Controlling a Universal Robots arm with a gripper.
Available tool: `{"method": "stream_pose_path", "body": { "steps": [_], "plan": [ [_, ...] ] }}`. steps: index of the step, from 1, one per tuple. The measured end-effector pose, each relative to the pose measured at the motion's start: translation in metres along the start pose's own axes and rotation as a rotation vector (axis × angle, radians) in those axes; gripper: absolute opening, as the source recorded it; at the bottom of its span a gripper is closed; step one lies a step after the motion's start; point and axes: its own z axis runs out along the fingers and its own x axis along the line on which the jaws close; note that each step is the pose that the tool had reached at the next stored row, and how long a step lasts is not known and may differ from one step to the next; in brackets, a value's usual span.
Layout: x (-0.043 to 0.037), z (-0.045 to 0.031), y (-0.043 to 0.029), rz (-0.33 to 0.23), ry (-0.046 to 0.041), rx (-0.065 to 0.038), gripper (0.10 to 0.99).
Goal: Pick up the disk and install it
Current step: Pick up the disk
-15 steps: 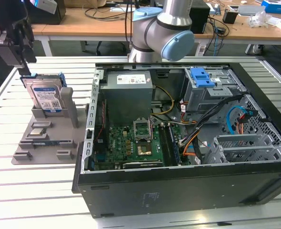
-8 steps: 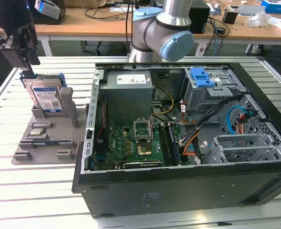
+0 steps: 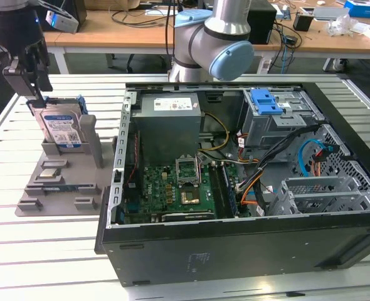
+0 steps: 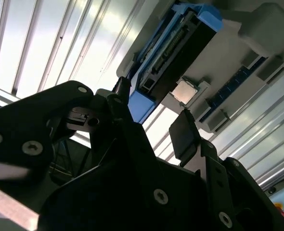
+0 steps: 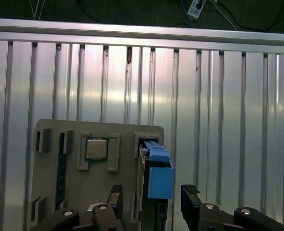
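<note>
The disk [image 3: 63,128] is a silver hard drive with a white-and-blue label and blue rails. It stands on edge in a grey holder [image 3: 59,182] at the exterior view's left, outside the computer case. My gripper [image 3: 37,91] hangs open just over the disk's top edge. In the first wrist view the disk's blue rail [image 5: 159,178] lies between the two black fingers [image 5: 190,197] of the gripper [image 5: 152,197], with a gap on each side. The second wrist view shows the disk [image 4: 175,48] beyond the gripper [image 4: 151,113], untouched.
An open computer case [image 3: 119,207] lies in the middle. It holds a green motherboard [image 3: 179,188], a grey power-supply box [image 3: 169,122] and a grey drive cage with a blue latch [image 3: 266,103]. A chip [image 5: 96,148] sits in the holder beside the disk. The arm's base [image 3: 210,37] stands behind the case.
</note>
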Motion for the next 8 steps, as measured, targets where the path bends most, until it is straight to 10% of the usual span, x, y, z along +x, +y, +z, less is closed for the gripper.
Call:
{"method": "stream_pose_path", "body": {
  "steps": [8],
  "plan": [
    [-0.0020,0.0155,-0.0005,0.000,0.0000,0.000,0.600]
  ]
}}
